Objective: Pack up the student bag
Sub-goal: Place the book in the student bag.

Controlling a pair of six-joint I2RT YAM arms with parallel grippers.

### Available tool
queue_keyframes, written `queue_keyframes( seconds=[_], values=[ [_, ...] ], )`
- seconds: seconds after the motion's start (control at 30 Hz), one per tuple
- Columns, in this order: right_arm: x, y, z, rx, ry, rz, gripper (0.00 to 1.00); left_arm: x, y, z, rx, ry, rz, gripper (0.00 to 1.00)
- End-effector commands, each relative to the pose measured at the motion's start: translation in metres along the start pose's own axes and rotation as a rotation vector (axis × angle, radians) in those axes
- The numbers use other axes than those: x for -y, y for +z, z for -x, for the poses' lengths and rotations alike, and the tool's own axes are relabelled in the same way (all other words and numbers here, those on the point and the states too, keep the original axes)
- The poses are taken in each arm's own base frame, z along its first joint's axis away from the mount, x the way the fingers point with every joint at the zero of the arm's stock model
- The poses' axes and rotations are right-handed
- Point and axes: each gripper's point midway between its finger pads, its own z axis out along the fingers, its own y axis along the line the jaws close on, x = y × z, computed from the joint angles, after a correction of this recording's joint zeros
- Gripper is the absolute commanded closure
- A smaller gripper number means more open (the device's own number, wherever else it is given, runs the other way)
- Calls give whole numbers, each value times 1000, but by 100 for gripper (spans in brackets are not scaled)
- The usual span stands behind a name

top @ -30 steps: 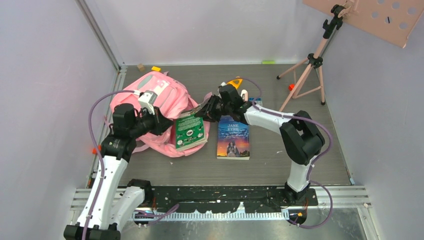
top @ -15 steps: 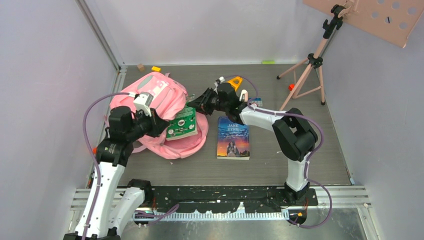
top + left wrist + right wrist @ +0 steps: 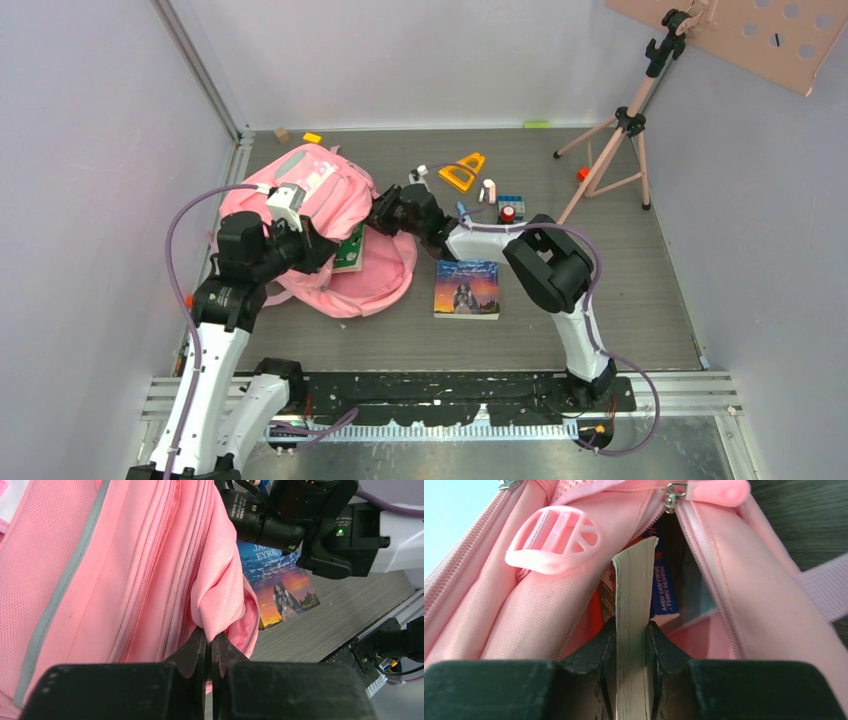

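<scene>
one student bag point(image 3: 385, 285) lies on the table point(image 3: 600, 300), left of centre. left gripper point(image 3: 210, 644) fingers pinched tight on a fold of its opening. right gripper point(image 3: 631, 627) clamps one green book point(image 3: 350, 250), half inside. second book point(image 3: 666, 582) already inside, third book point(image 3: 467, 288) flat just right of the bag.

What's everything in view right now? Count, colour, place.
student bag: 1, pink, table left of centre, unzipped
green book: 1, green cover, partly inside the bag's opening
second book: 1, blue spine, already inside the bag
Jane Eyre book: 1, blue and orange cover, flat, right of the bag
triangle piece: 1, orange, far centre
small bottle: 1, white-pink, beside the triangle
small box: 1, blue, beside the bottle
tripod: 1, pink, far right
perforated board: 1, pink, atop the tripod
left gripper: 1, black, shut on bag fabric
right gripper: 1, black, shut on the green book
</scene>
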Motion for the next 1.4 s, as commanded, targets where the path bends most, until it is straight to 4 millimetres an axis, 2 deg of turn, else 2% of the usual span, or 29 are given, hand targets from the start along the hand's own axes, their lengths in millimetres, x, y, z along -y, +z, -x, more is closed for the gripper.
queue_keyframes(
  seconds=[0.0, 0.23, 0.3, 0.33, 0.4, 0.5, 0.6, 0.7, 0.83, 0.97, 1.1, 1.33, 1.37],
  values=[
    [-59, 15, 22, 180, -10, 154, 99, 36, -19, 56, 177, 71, -117, 100],
    [-62, 36, 28, 287, -34, 165, 99, 34, -17, 52, 163, 57, -115, 100],
    [-53, 48, 28, 295, -44, 162, 99, 34, -16, 51, 159, 50, -116, 100],
    [-60, 50, 31, 304, -46, 177, 99, 34, -16, 50, 158, 47, -117, 100],
    [-60, 58, 30, 310, -53, 178, 99, 33, -14, 48, 154, 39, -117, 100],
    [-57, 69, 20, 308, -92, 155, 99, 32, -13, 47, 155, 32, -115, 100],
    [-54, 70, 13, 307, -136, 134, 99, 31, -14, 47, 160, 33, -105, 100],
    [-51, 68, 11, 311, -169, 117, 90, 29, -13, 47, 162, 36, -94, 100],
    [-53, 62, 10, 311, -212, 118, 63, 25, -11, 45, 153, 45, -79, 100],
    [-62, 52, 6, 303, -284, 125, 43, 18, -12, 46, 161, 59, -41, 100],
    [-71, 39, 0, 286, -375, 123, 32, 14, -12, 47, 167, 64, -17, 100],
    [-74, 0, -7, 278, -489, 98, 25, 3, -10, 50, 175, 43, 46, 100],
    [-82, -8, -7, 281, -494, 111, 25, 0, -10, 50, 177, 40, 58, 100]
  ],
)
